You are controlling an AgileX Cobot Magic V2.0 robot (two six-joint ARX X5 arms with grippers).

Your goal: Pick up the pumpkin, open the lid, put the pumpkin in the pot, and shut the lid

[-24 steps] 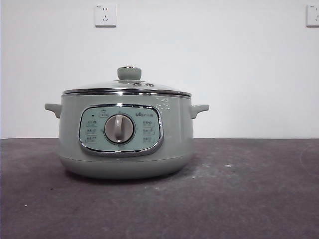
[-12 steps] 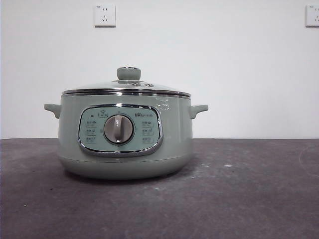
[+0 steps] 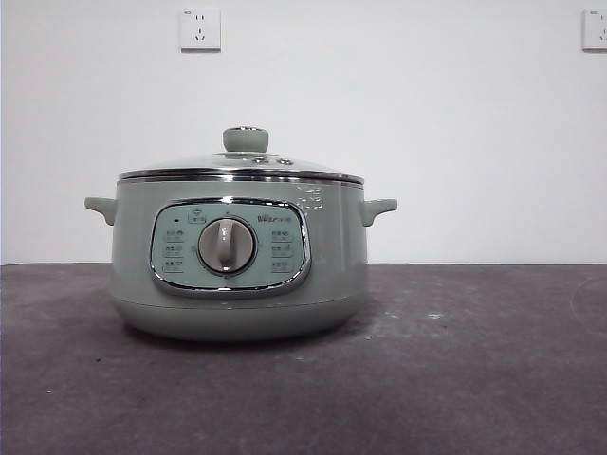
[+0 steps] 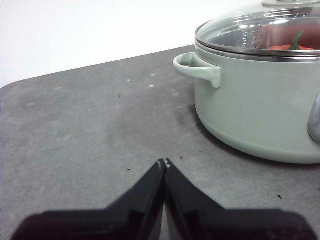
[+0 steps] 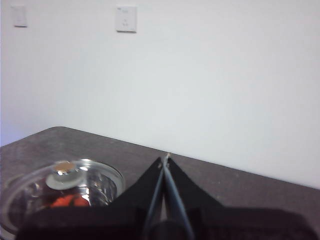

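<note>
The sage-green pot stands on the dark table with the glass lid seated on its rim. Through the glass, the orange-red pumpkin with its green stem lies inside the pot; it also shows as the pumpkin under the lid in the right wrist view. My left gripper is shut and empty, low over the table beside the pot, apart from its side handle. My right gripper is shut and empty, raised above and to one side of the lid. Neither arm shows in the front view.
The dark grey table stretches around the pot. A white wall with two sockets stands behind. Small specks dot the table surface near my left gripper.
</note>
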